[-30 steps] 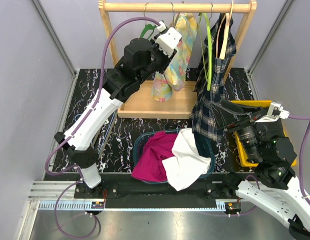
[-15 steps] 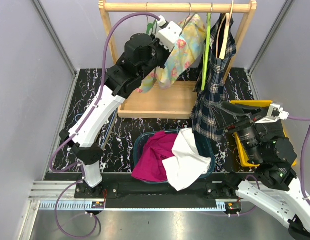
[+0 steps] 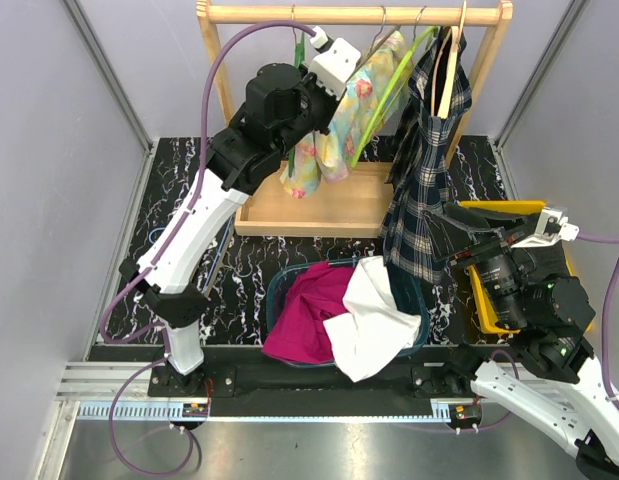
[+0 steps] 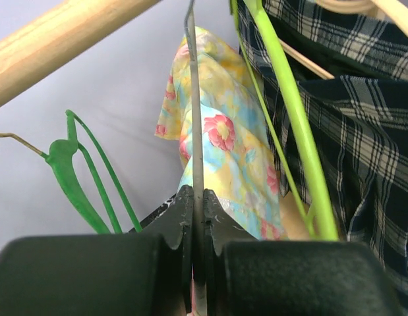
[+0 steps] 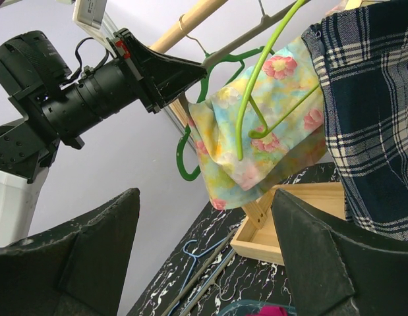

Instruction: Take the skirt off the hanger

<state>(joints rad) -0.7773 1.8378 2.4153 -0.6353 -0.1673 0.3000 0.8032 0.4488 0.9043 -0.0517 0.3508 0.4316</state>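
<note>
The floral skirt hangs on a thin grey hanger under the wooden rail. My left gripper is shut on the hanger's grey wire, just left of the skirt. In the top view the left gripper is high up by the rail. The right wrist view shows the skirt draped with a light green hanger slanting across it. My right gripper stands open and holds nothing, low at the right, beside a plaid garment.
A dark green hanger hangs left of the skirt. The rack's wooden base tray lies below. A teal basket holds magenta and white clothes. A yellow bin sits at the right. Loose hangers lie on the marbled table.
My left gripper has shut on the grey hanger wire. The skirt has swung, and the light green hanger now slants.
</note>
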